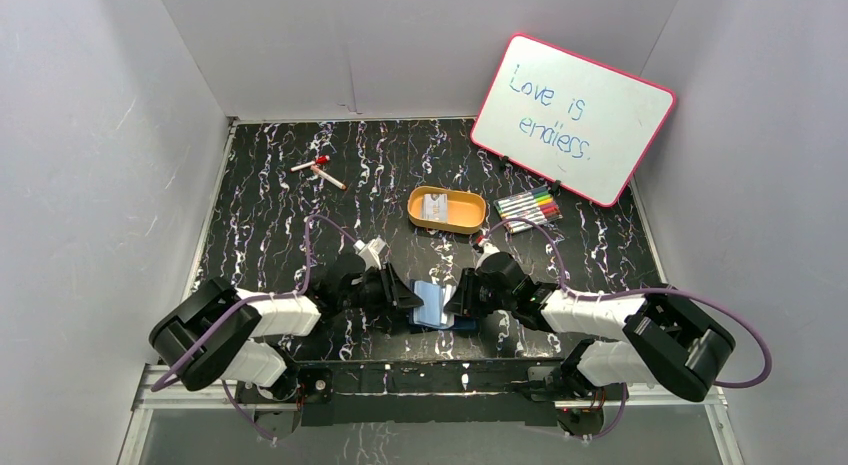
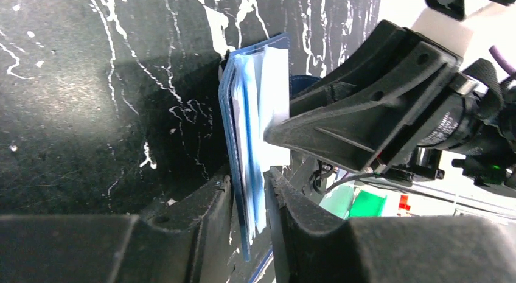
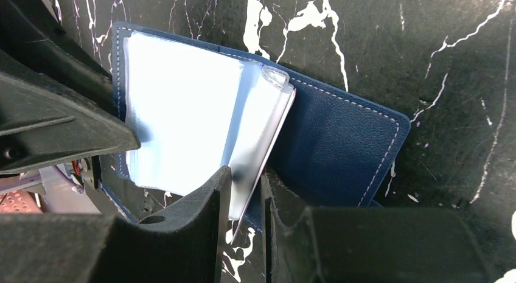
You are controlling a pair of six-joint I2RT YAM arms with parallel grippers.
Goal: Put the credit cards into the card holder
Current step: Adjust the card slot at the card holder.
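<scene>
The navy card holder [image 1: 432, 303] lies opened near the table's front edge, between my two grippers. My left gripper [image 1: 412, 303] is shut on its left cover and clear sleeves [image 2: 249, 176], holding that side up on edge [image 2: 226, 112]. My right gripper [image 1: 452, 303] is shut on one clear plastic sleeve [image 3: 245, 173], lifted off the flat navy cover [image 3: 341, 143]. The credit cards [image 1: 436, 207], pale grey, rest in the orange oval tray [image 1: 470, 225] further back. No card is in either gripper.
A pink-framed whiteboard [image 1: 575, 115] leans at the back right, with a row of coloured markers [image 1: 528, 207] in front of it. Two red-capped pens [image 1: 318, 170] lie at the back left. White walls close in the black marbled table on three sides.
</scene>
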